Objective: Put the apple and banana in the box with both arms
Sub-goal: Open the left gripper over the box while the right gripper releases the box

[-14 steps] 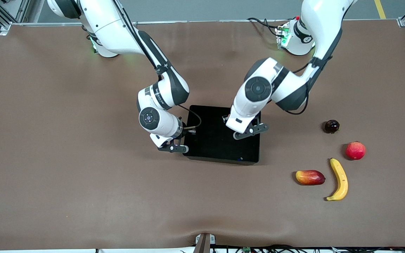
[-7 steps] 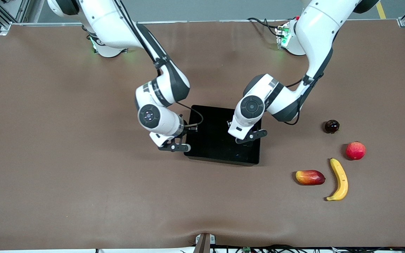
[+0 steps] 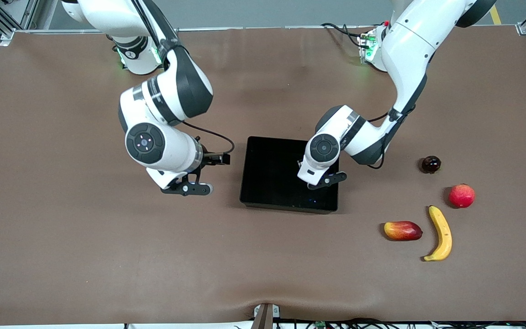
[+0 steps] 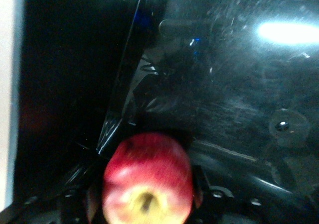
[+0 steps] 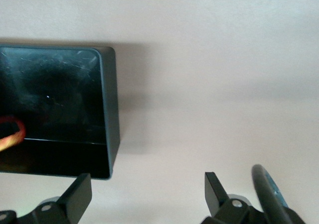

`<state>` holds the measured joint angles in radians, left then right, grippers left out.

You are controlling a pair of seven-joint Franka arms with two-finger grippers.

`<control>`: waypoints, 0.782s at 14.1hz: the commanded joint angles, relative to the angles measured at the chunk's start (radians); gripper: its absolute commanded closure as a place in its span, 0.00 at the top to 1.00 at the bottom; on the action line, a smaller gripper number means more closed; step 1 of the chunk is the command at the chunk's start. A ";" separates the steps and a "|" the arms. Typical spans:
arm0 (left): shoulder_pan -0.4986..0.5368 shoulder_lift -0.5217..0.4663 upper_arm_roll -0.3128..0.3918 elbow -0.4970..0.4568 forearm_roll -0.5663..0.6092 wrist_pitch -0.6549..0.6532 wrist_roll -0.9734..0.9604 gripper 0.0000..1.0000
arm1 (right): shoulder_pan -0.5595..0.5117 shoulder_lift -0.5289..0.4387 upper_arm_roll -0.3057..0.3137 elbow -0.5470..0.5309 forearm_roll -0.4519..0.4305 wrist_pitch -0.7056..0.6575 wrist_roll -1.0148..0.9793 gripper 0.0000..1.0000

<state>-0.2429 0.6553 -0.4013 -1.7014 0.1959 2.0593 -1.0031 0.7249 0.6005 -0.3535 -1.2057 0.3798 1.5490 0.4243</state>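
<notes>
While the left gripper reaches down inside the box, at the end of the tray toward the left arm's end of the table, its wrist camera shows the apple low in that frame, a dark finger at each side of the fruit, as the gripper opens to let the apple go. The apple sits close above the glossy black floor, next to an upright wall; whether it touches the floor cannot be told. From the front camera the apple itself is hidden under the left wrist. The box lies at the centre of the front frame on the brown table. The right gripper hangs over bare table just beside the box, toward the right arm's end, and its fingers are spread wide with nothing between them. The right wrist view shows one end of the box at the left of its frame. The banana lies on the table in the lower part of the front frame, toward the left arm's end, well apart from the box. Just beside it lies a red-and-yellow mango-shaped fruit. A pink-red round fruit and a dark round fruit lie farther from the front camera than the banana.
</notes>
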 commanded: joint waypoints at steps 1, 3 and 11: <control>0.028 -0.088 -0.008 0.026 0.020 -0.025 -0.023 1.00 | -0.018 -0.020 -0.045 0.069 -0.018 -0.114 0.013 1.00; 0.056 -0.128 -0.008 0.092 0.022 -0.089 -0.013 1.00 | -0.051 -0.073 -0.054 0.071 -0.018 -0.150 0.010 1.00; 0.316 -0.168 -0.004 0.178 0.072 -0.143 0.334 1.00 | -0.231 -0.228 -0.064 0.075 -0.121 -0.257 -0.210 1.00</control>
<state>-0.0042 0.4830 -0.3980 -1.5227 0.2198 1.9220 -0.7838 0.5255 0.4092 -0.4241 -1.1211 0.3294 1.3126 0.3283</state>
